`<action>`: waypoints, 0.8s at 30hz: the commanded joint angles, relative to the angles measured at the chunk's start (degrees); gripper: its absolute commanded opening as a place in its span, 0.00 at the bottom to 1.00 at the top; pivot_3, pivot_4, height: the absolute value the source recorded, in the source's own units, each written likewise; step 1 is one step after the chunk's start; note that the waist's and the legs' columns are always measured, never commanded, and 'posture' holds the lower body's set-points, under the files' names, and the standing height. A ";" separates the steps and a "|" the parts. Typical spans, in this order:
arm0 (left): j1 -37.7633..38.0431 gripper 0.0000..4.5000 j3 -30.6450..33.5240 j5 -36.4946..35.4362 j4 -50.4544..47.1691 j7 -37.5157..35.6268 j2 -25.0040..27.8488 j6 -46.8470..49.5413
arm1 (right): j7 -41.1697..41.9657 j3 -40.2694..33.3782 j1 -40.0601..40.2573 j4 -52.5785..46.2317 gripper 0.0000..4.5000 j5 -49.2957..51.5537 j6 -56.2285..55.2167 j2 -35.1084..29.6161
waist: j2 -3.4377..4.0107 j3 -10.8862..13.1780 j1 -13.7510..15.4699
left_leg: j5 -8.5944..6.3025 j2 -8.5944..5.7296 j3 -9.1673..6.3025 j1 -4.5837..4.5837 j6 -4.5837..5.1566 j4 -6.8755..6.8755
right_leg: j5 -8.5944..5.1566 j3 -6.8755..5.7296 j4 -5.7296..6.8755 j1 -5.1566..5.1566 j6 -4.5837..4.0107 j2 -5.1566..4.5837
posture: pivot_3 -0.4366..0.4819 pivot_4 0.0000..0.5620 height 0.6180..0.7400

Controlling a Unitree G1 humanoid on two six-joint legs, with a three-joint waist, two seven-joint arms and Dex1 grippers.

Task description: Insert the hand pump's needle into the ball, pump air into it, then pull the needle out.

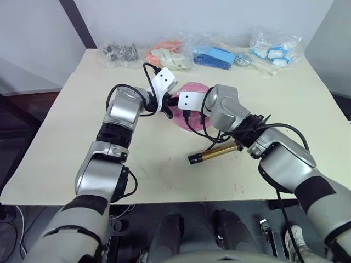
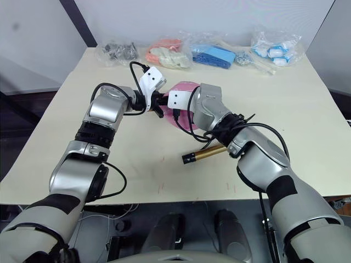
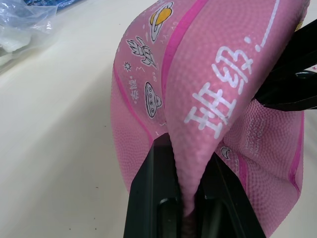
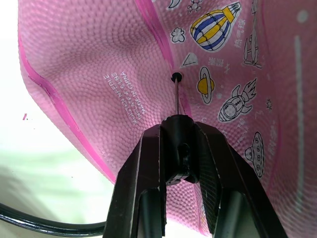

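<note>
The limp pink ball is held up above mid-table between my two grippers. My left gripper is shut on a fold of the ball, pinching the rubber between its fingers. My right gripper is shut on the needle's black fitting. The thin needle points straight at the ball's black valve dot and its tip meets it. How deep it sits I cannot tell. The bronze hand pump lies flat on the table under my right forearm, nearer the front edge than the ball.
Several clear plastic bags line the back of the table: dark parts, orange items, blue items, and white and blue items. My black arm cables loop in the air beside the ball.
</note>
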 commanded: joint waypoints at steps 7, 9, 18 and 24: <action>0.37 0.01 0.20 -0.74 -1.95 -0.43 0.03 0.11 | 1.99 -0.80 2.24 -0.15 0.07 -1.21 1.06 -0.75 | 0.00 -0.01 0.01 | 0.00 -0.01 -0.01 0.01 -0.01 0.01 | 0.00 0.00 0.01 0.01 0.00 0.00 | 0.48 0.27 1.00; 0.43 0.01 0.15 -0.71 -1.95 -0.42 0.02 0.08 | 2.24 -0.88 2.43 -0.49 0.07 -1.32 1.35 -0.86 | -0.01 -0.01 0.01 | 0.01 -0.01 -0.01 0.01 -0.01 0.01 | 0.00 0.00 0.02 0.01 0.00 0.00 | 0.48 0.27 1.00; 0.29 0.01 -0.02 -0.61 -1.64 -0.51 -0.12 -0.26 | 2.56 -2.32 2.58 -0.43 0.07 -1.38 3.28 -0.59 | -0.01 -0.01 0.09 | 0.01 -0.01 -0.01 0.01 -0.01 0.01 | 0.00 0.00 0.02 0.01 0.00 -0.01 | 0.48 0.27 1.00; 0.32 0.01 -0.09 -0.57 -1.47 -0.55 -0.24 -0.43 | 3.12 -2.62 2.67 -0.73 0.07 -1.41 4.34 -0.53 | 0.00 -0.01 0.15 | 0.01 -0.02 -0.01 0.01 -0.02 0.01 | 0.00 0.00 0.02 0.01 0.00 -0.01 | 0.48 0.27 1.00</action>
